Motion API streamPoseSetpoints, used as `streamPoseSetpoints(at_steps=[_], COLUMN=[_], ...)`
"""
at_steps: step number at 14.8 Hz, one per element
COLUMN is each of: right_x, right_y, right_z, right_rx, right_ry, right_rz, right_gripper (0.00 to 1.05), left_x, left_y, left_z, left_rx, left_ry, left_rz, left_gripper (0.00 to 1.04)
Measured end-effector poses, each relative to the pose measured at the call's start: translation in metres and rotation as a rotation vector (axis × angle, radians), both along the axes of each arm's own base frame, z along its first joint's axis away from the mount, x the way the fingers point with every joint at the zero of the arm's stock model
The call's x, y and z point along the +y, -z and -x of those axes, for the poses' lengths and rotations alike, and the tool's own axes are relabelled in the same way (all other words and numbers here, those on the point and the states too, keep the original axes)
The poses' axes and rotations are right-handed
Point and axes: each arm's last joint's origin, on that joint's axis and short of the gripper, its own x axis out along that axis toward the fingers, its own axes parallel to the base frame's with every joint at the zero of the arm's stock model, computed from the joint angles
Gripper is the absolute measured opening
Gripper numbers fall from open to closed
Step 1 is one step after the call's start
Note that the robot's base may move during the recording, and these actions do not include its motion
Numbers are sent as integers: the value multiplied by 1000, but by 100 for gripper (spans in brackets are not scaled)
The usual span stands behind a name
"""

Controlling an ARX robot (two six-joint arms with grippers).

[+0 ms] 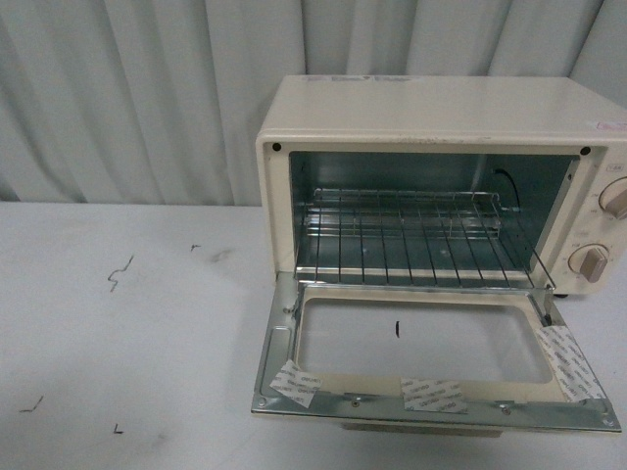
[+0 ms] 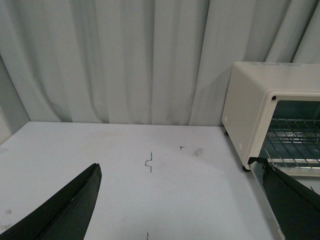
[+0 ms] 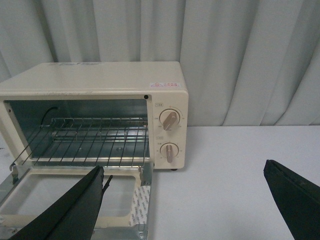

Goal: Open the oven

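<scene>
Cream oven [image 1: 441, 117], door dropped fully open

We find the oven [image 1: 431, 127] standing on the desk [image 1: 127, 333], toward the right side of the front view, with a curtain [image 1: 127, 98] hanging behind both. Its door [image 1: 431, 392] lies dropped flat in front of the cavity, reaching toward us. Inside the cavity sits the wire rack [image 1: 411, 235]. Two knobs [image 1: 591, 262] sit one above the other on the panel right of the cavity. Left of the oven, small marks [image 1: 120, 274] lie on the desk. The left hand [image 2: 180, 200] hangs over the desk left of the oven; the right hand [image 3: 182, 200] hangs before the oven's right front corner.
</scene>
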Motion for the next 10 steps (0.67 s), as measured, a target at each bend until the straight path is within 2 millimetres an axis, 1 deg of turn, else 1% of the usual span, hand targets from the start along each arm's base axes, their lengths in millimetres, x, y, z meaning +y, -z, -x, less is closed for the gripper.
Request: streamPoseSetpoints(at_steps=[10], right_x=[0], right_y=[0], right_z=[0], right_rx=[2], right_ry=[0], right_rz=[0], right_gripper=[98], left_x=[0], left_y=[0], left_z=[0], left_rx=[0], left_ry=[-1], left_rz=[0], left_gripper=[98])
